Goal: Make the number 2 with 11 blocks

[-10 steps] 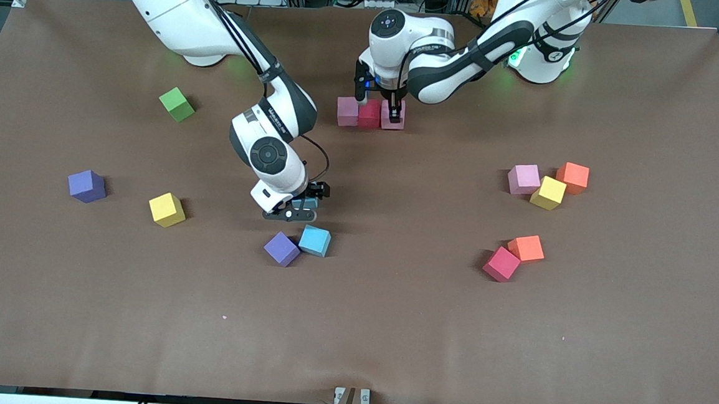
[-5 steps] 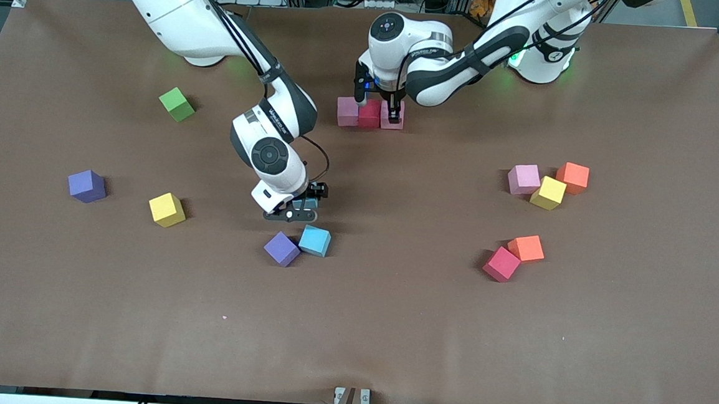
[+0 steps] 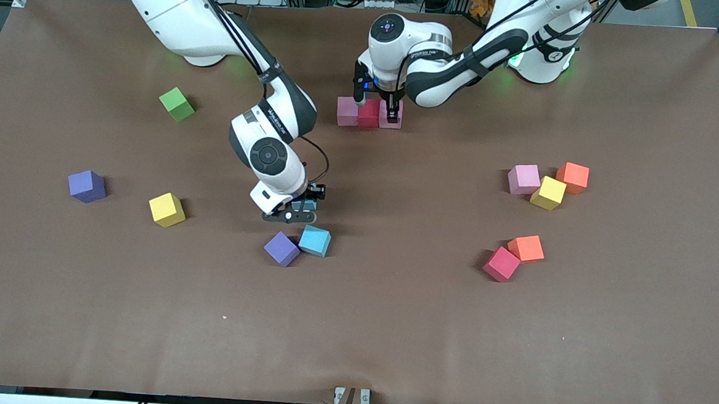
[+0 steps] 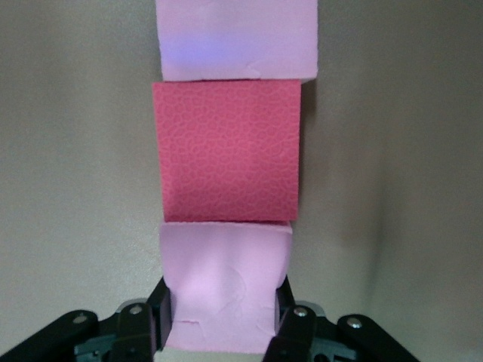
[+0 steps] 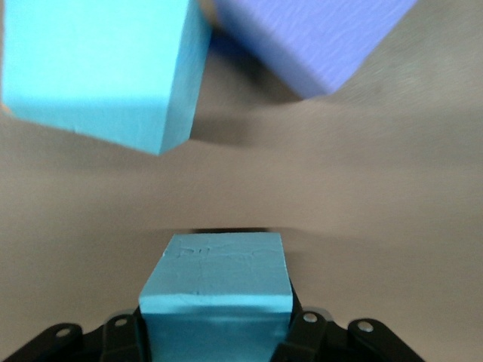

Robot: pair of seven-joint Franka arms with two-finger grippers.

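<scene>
My brown surface carries scattered blocks, a three-block row, and a lime-green cube.

Two white robot arms with rounded shells and dark grey joint bands are standing at the table, black cables running along their links and looping out near the wrists. A round dark cap with a ringed centre is showing on each wrist housing, and small white lettering is running along a grey band. Green light is glowing at the base. Black two-finger gripper bodies are showing silver screws in the wrist views.
</scene>
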